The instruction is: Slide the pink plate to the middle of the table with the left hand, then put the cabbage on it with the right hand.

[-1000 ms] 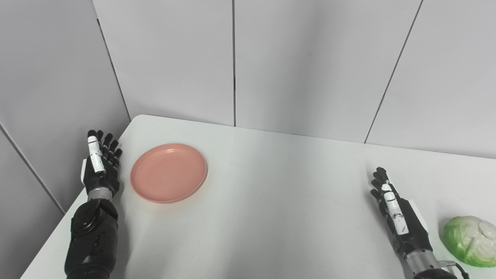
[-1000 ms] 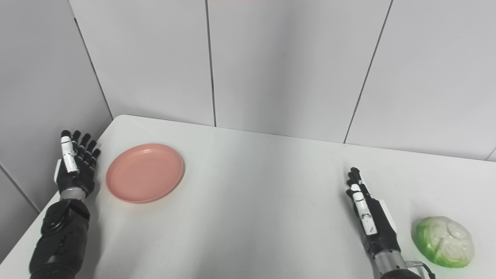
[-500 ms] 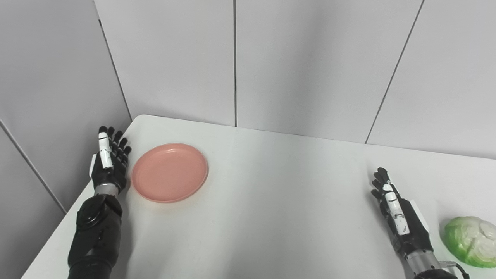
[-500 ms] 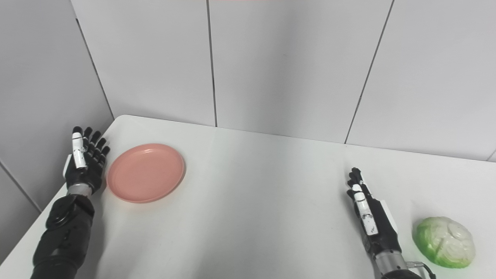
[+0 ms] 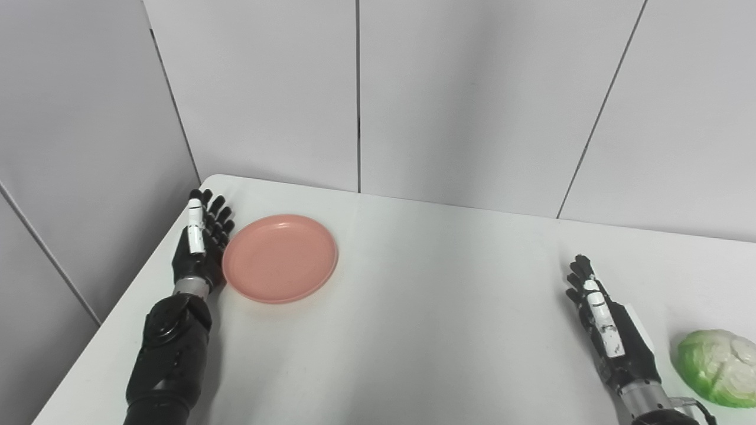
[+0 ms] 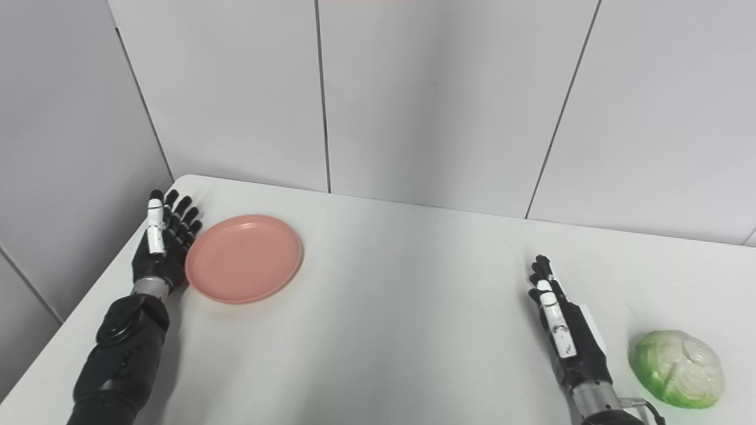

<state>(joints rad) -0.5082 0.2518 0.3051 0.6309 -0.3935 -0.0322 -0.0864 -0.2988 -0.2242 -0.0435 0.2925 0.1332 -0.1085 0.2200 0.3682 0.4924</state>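
Note:
A pink plate (image 5: pixel 280 258) lies flat on the white table (image 5: pixel 425 307), at its left side. My left hand (image 5: pixel 199 245) is open, fingers straight and apart, standing on edge with its palm against the plate's left rim (image 6: pixel 189 268). A green and white cabbage (image 5: pixel 716 367) sits near the table's front right. My right hand (image 5: pixel 608 330) is open and empty, resting on edge on the table just left of the cabbage, apart from it.
Grey wall panels (image 5: pixel 472 100) stand behind the table and along its left side. The table's left edge (image 5: pixel 136 283) runs just beside my left arm. Bare white tabletop lies between the plate and my right hand.
My left hand moved right onto the table, met the plate's left rim and pushed the plate a short way right. The right hand and the cabbage stayed still.

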